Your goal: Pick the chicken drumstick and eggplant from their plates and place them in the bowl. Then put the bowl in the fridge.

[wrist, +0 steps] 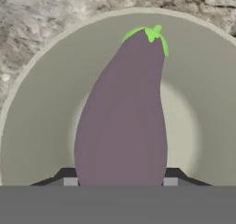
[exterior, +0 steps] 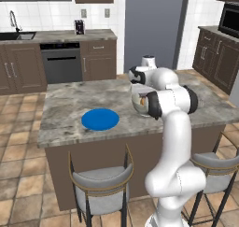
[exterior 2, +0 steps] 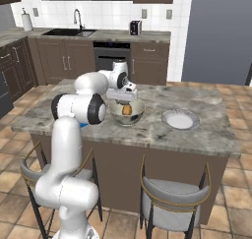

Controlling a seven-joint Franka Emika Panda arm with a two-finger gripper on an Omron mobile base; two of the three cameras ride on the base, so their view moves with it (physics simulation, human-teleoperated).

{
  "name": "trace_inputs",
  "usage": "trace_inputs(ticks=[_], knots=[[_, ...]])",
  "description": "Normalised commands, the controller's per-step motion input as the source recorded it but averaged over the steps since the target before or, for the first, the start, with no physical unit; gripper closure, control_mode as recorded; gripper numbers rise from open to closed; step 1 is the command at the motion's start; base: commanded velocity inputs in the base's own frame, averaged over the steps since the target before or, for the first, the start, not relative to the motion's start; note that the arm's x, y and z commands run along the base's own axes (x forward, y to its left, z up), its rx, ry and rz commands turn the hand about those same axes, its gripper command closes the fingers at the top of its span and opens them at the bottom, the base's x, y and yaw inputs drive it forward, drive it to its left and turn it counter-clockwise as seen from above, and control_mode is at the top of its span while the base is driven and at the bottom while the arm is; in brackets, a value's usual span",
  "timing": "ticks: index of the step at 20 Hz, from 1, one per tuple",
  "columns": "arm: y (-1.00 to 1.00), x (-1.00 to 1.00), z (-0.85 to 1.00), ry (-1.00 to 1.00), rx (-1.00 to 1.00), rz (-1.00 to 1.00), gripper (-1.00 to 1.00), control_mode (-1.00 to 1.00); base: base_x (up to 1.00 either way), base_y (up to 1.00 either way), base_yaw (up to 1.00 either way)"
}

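Arm bent forward, wrist down; claw (wrist: 120, 181) half-closed, fingers apparently clamping something, tips hidden.

The arm (exterior: 173, 142) is glossy white, built of thick rounded segments. Dark bands ring its joints. Its claw (wrist: 120, 181) has small dark fingertips.

**Island bench and what sits on it**

The bench (exterior: 70, 104) is a kitchen island with a mottled grey stone top over a dark brown base. A flat blue plate (exterior: 100, 119) lies on it near the front edge, toward the left end in the left base view. The bowl (exterior 2: 127, 113) stands on the top near the middle, well apart from the blue plate. To the bowl's right in the right base view lies a pale grey plate (exterior 2: 180, 119), near the bowl but not touching it. In the hand view the bowl's rim shows against the same stone surface.
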Motion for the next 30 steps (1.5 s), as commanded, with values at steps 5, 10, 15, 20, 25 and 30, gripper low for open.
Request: trace_inputs(ticks=[5,10,15,20,25,30], knots=[[-0.27,0.18,-0.22,0.08,0.00,-0.05,1.00,-1.00,0.00,0.00,0.00],[-0.26,0.03,-0.08,0.02,0.00,-0.04,1.00,-1.00,0.00,0.00,0.00],[0.01,-0.27,-0.05,0.00,0.00,-0.04,1.00,-1.00,0.00,0.00,0.00],[0.17,-0.29,-0.14,0.03,0.00,-0.06,1.00,-1.00,0.00,0.00,0.00],[0.17,-0.26,-0.10,0.05,0.00,-0.05,-1.00,-1.00,0.00,0.00,0.00],[0.13,-0.36,0.00,0.00,0.00,-0.04,-1.00,-1.00,0.00,0.00,0.00]])
